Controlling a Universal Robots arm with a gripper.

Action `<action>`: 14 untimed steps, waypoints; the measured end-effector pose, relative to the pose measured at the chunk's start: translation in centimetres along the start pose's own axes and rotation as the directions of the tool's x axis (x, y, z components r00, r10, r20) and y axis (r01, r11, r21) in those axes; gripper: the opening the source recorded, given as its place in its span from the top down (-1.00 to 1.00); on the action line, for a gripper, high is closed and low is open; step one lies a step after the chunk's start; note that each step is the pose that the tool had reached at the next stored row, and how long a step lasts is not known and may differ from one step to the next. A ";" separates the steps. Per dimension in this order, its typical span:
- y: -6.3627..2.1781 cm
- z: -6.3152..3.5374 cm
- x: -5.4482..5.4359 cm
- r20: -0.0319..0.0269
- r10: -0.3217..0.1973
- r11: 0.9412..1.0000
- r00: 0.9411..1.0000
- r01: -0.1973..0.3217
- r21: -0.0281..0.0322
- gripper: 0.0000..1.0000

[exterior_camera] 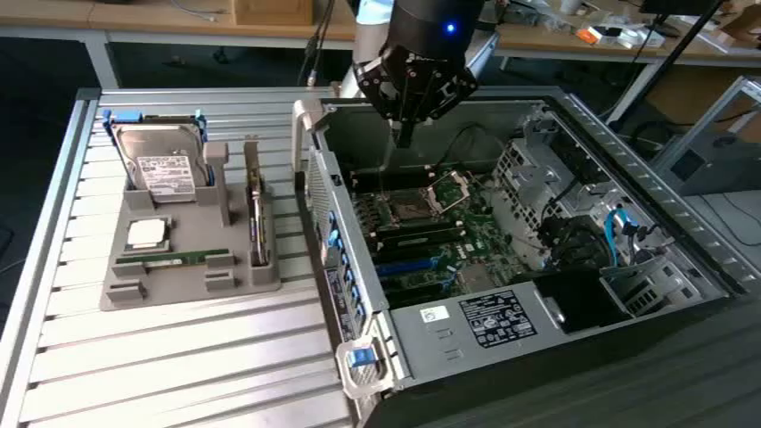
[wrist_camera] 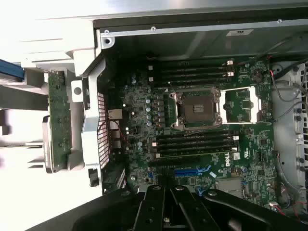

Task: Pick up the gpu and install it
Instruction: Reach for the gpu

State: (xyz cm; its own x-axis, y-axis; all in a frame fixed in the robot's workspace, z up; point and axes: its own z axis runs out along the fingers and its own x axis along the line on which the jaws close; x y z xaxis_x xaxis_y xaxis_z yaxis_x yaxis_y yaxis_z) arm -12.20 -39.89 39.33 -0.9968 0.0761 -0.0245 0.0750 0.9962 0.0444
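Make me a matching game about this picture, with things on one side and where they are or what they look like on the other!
1 hard drive
2 gpu
3 memory stick
4 gripper

a over the open computer case
b thin green strip lying low
c silver with a white label
d standing on edge in the grey tray

Pairs: 1c, 2d, 3b, 4a

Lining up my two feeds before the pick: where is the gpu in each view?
Exterior view: the gpu stands on edge in the grey holder, on its side nearest the case, towards the exterior view's left.
Wrist view: the gpu is the green strip outside the case, beyond its perforated rear wall.
Shared landmark: the empty CPU socket.
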 end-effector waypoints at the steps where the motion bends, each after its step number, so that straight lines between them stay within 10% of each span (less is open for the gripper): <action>1: -0.01 0.00 0.1 0.000 0.000 1.000 1.000 0.000 0.000 0.79; 14: -0.06 -0.02 0.7 0.000 0.000 1.000 1.000 0.000 0.000 0.79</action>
State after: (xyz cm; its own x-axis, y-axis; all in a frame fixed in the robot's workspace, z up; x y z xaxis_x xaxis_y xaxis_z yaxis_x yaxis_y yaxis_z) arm -12.94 -39.89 39.33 -0.9968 0.0762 -0.0245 0.0751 0.9962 0.0444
